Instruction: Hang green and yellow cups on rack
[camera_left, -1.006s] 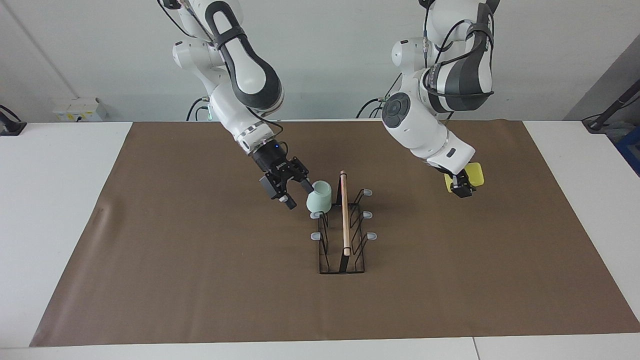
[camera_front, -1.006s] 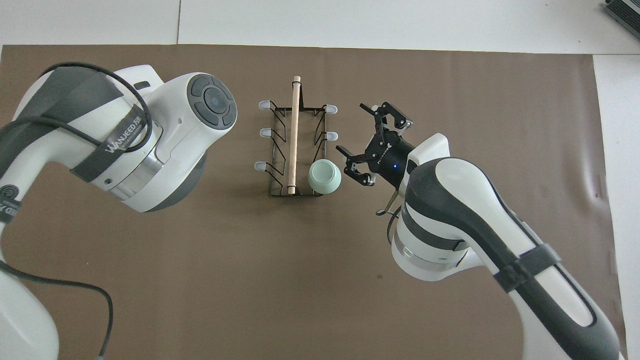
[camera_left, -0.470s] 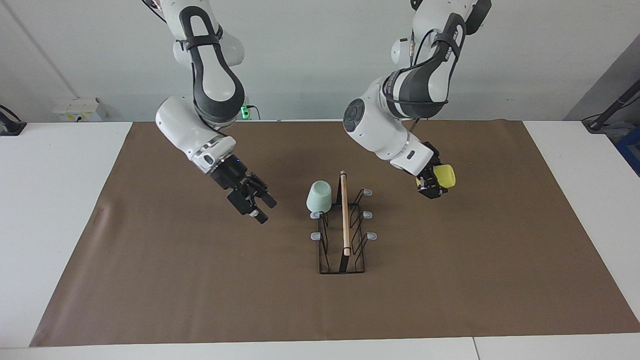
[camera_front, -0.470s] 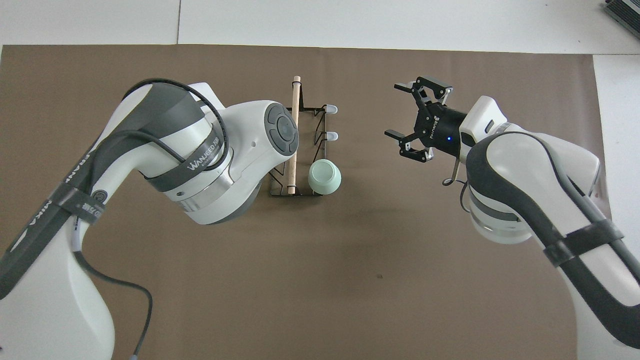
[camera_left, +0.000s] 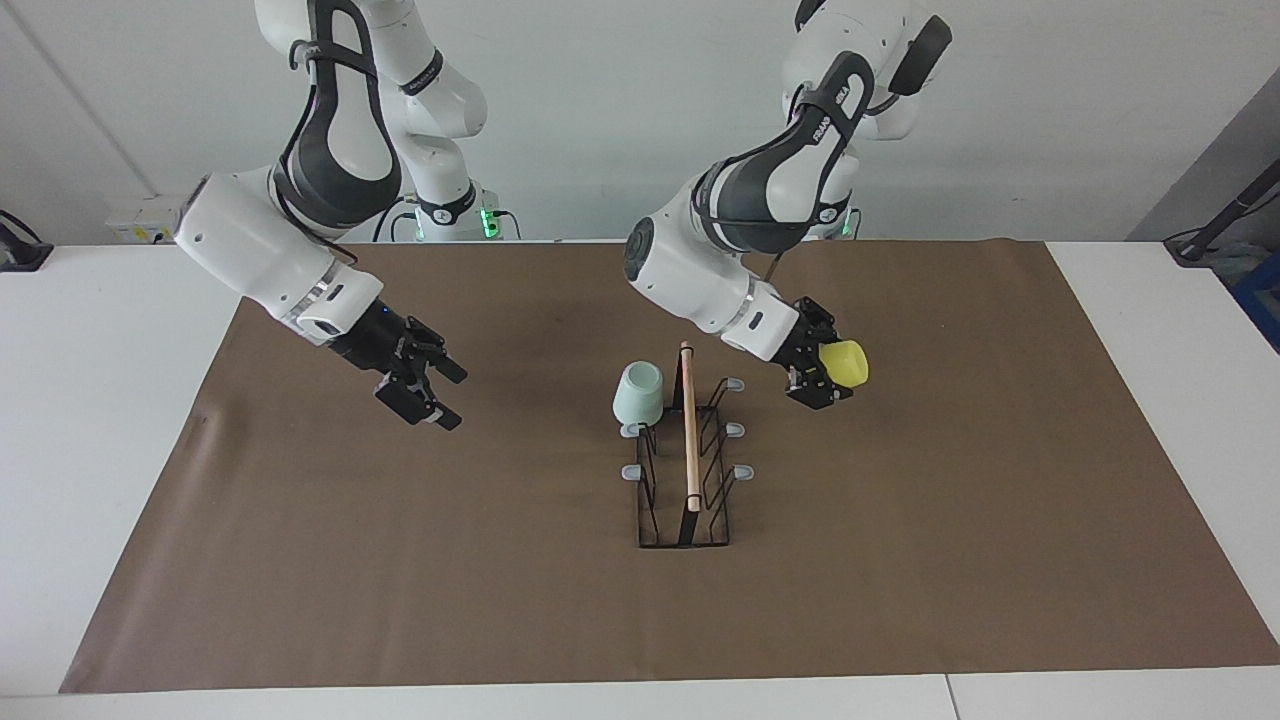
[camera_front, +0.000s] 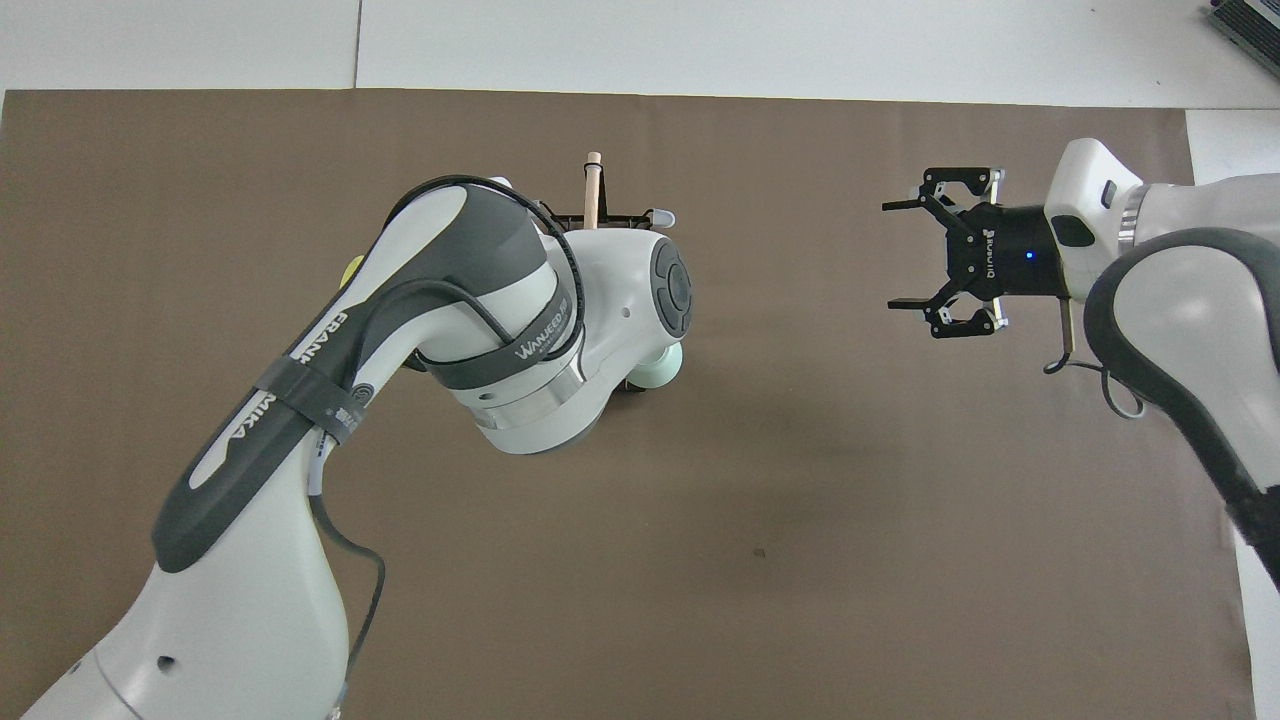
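The pale green cup (camera_left: 638, 392) sits upside down on the rack's (camera_left: 686, 470) prong nearest the robots, on the side toward the right arm's end; in the overhead view only a sliver of the green cup (camera_front: 664, 372) shows under the left arm. My left gripper (camera_left: 820, 375) is shut on the yellow cup (camera_left: 846, 364), held tilted in the air beside the rack's side toward the left arm's end. My right gripper (camera_left: 447, 396) hangs open and empty over the mat, well apart from the green cup; from overhead the right gripper (camera_front: 890, 256) shows spread fingers.
A brown mat (camera_left: 400, 560) covers most of the white table (camera_left: 90, 420). In the overhead view my left arm hides most of the rack (camera_front: 593, 178); only the rod's end and one prong show.
My left arm has carried the yellow cup in toward the rack. My right gripper, still open, has drawn away from the green cup toward the right arm's end.
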